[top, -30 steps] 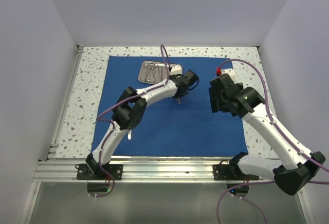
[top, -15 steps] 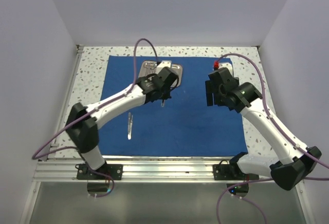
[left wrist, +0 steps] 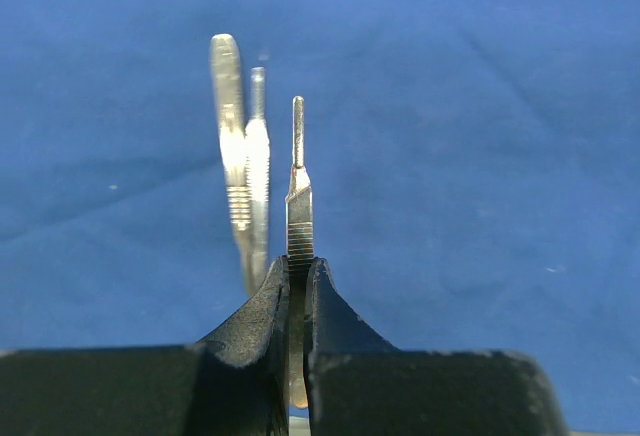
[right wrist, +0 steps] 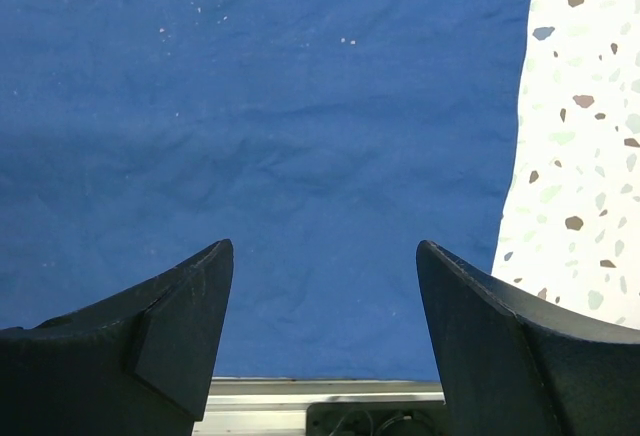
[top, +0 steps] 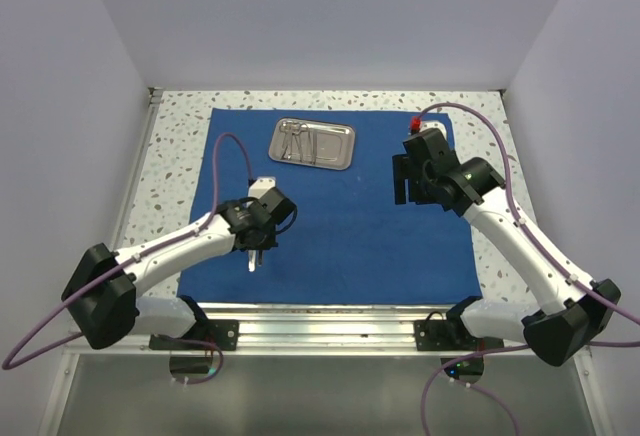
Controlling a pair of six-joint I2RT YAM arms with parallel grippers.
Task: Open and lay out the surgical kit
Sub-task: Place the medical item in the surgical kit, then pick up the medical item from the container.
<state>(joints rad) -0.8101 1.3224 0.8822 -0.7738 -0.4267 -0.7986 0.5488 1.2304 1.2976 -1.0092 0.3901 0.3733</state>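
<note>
Left claw [left wrist: 298, 266] clamps scalpel handle [left wrist: 298, 196] — inside cloth's [left wrist: 480, 156] edges.

Both arms wear glossy white shells over their links, with rounded black housings at the joints. The left arm [top: 175, 248] trails a thin purple cable [top: 229, 137], and its black wrist has a small white patch at 12 o'clock. The right arm [top: 520, 246] has a matching purple cable [top: 463, 107], ending in a red connector [top: 416, 120] at 11 o'clock on its wrist. The jaws are matte black, tapered wedges.
</note>
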